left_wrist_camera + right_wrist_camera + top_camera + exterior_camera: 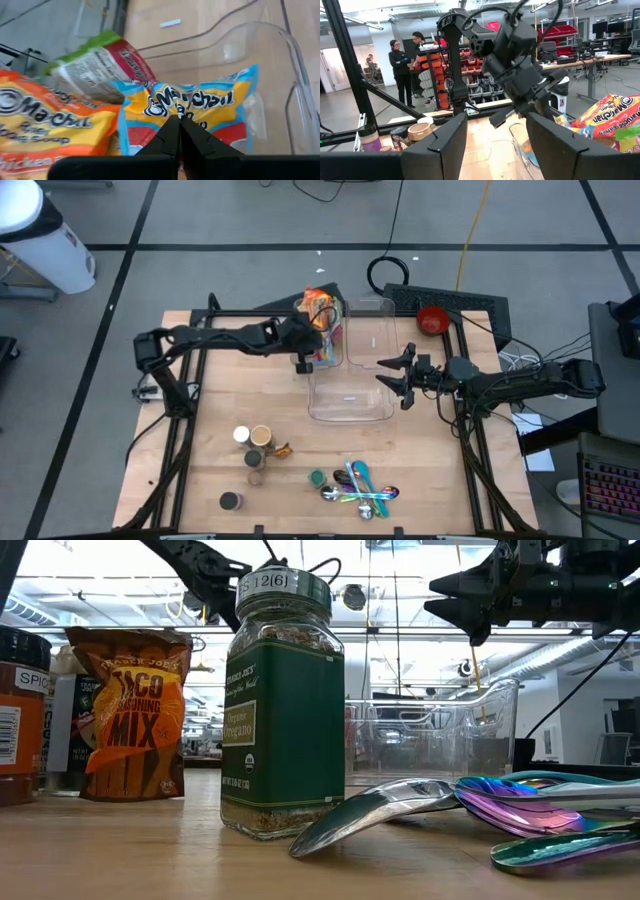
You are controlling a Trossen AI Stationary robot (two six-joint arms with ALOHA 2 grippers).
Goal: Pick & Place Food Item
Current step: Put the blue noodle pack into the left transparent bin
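Left gripper [303, 364]: fingers together, pinching a blue-and-yellow noodle packet, over the left edge of the clear bins, just beside the other noodle packets.
Right gripper [396, 380]: fingers apart, empty, raised at the right side of the front bin.
Noodle packets [192, 112]: two orange-and-blue ramen packets seen from the left wrist, one held in the left fingers [172, 140] over the far left bin, the other [47, 127] beside it; a third red-and-green packet [97, 67] leans against them.
Clear bins: three, two side by side at the far side and one in front, mid-table.
Red bowl [432, 320]: one, far right corner.
Spice jars [255, 455]: about five near the front left, count unsure from above; oregano jar [283, 705] closest to the low camera.
Taco mix pouch [130, 715]: one, upright, left of the oregano.
Spoons [360, 488]: roughly six, silver, teal and iridescent ones, piled front centre.
People [405, 65]: two standing in the room beyond the table.
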